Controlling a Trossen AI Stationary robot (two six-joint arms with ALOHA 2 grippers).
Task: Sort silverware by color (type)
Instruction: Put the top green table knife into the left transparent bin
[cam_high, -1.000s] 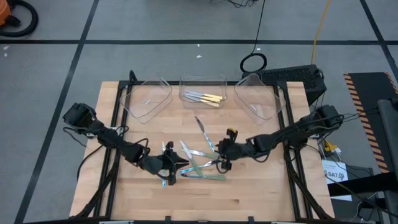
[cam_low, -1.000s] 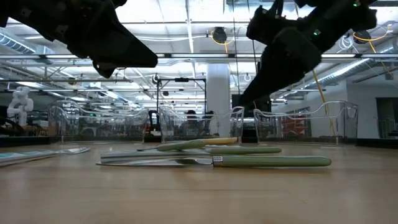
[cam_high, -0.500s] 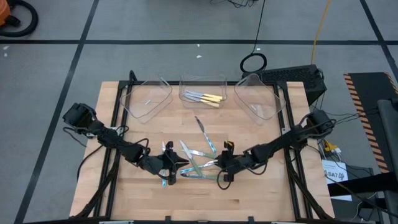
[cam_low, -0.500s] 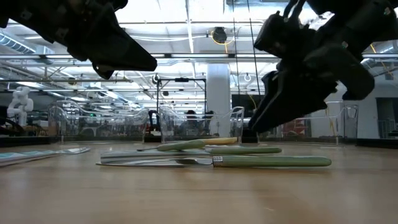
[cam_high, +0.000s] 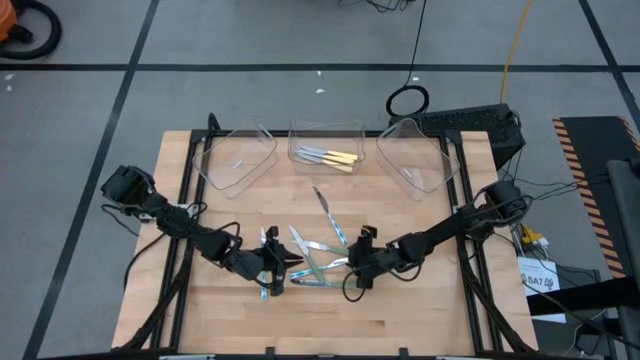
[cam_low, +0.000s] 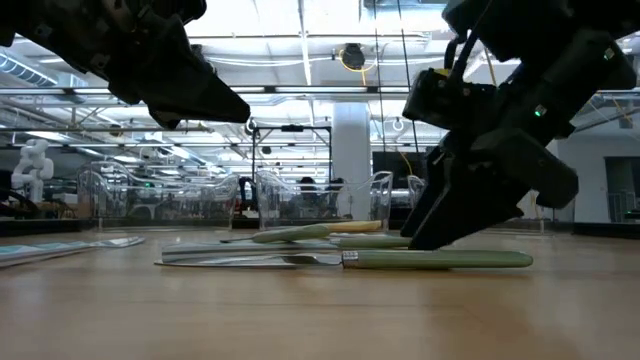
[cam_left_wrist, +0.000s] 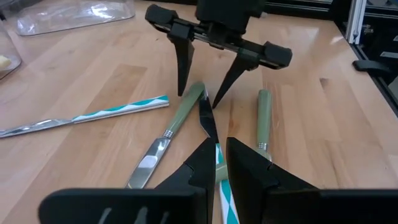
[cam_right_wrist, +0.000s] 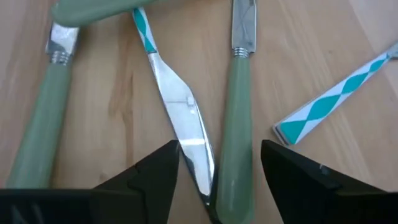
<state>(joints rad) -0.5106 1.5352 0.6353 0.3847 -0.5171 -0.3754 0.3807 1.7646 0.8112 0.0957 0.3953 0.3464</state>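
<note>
Several pieces of silverware (cam_high: 320, 262) lie crossed in a pile at the table's middle: green-handled pieces (cam_left_wrist: 183, 112) (cam_left_wrist: 264, 118) and a teal-and-white-handled one (cam_left_wrist: 118, 109). My left gripper (cam_left_wrist: 217, 149) stands at the pile's left, nearly shut on nothing, above the table. A teal-and-white-handled knife's blade points at my right gripper (cam_left_wrist: 199, 99). That gripper is open and low at the pile's right. Its fingers stand on either side of the knife's tip (cam_right_wrist: 198, 168) and a green handle's end (cam_right_wrist: 235, 162), touching neither. My left gripper holds nothing between its two fingers. The fingers slant down from the table's left. The blade (cam_left_wrist: 208, 124) lies on the table between the green handles.
Three clear trays stand along the far edge: the left one (cam_high: 238, 160), the middle one (cam_high: 325, 127) holding yellow-handled pieces (cam_high: 335, 158), and the right one (cam_high: 412, 160). A lone knife (cam_high: 321, 198) lies between the trays and the pile. Bare wood lies toward the near edge.
My right gripper has come down and toward the table's near edge, from above the pile to just over its right end. The silverware on the table has stayed in place.
</note>
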